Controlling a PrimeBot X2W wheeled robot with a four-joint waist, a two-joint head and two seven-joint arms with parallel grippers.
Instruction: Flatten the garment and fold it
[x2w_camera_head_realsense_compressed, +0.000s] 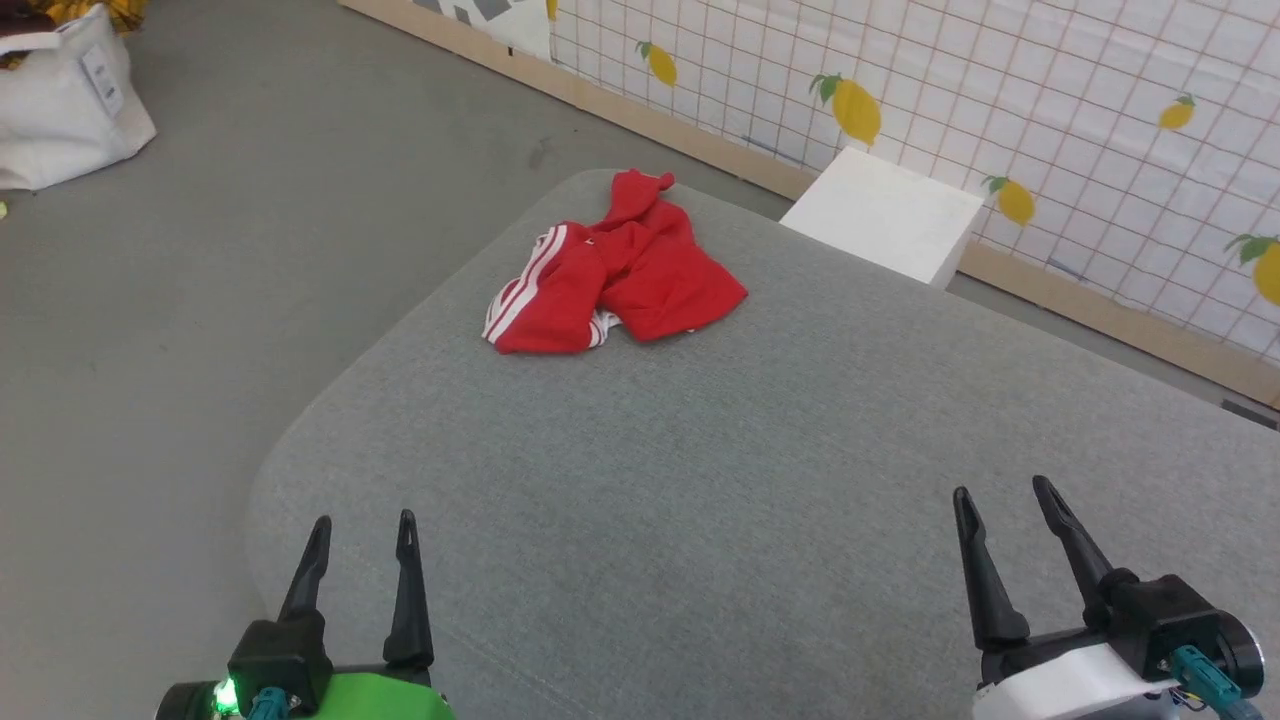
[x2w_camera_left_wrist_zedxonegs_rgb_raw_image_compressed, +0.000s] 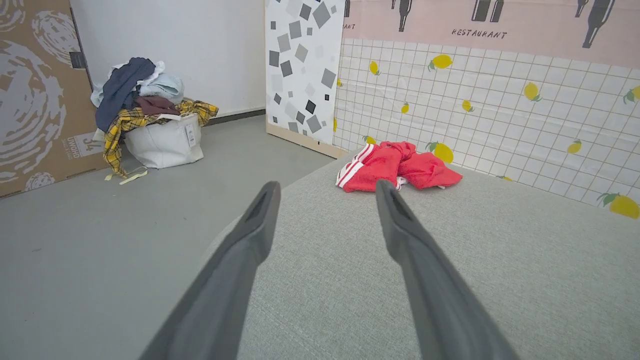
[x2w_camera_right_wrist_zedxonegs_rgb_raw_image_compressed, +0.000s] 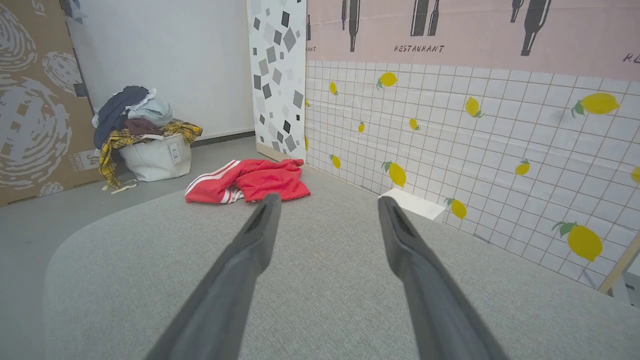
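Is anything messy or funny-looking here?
Yes. The shirt is scrunched in a heap near the table's far edge, not lying flat. On the floor, clothes spill over the rim of a white bag.

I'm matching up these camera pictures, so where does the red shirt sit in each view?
Head view: red shirt upper centre, crumpled near the grey fabric surface's far edge.
Left wrist view: right of centre.
Right wrist view: left of centre.
Shared landmark: lemon-print tiled wall behind it.
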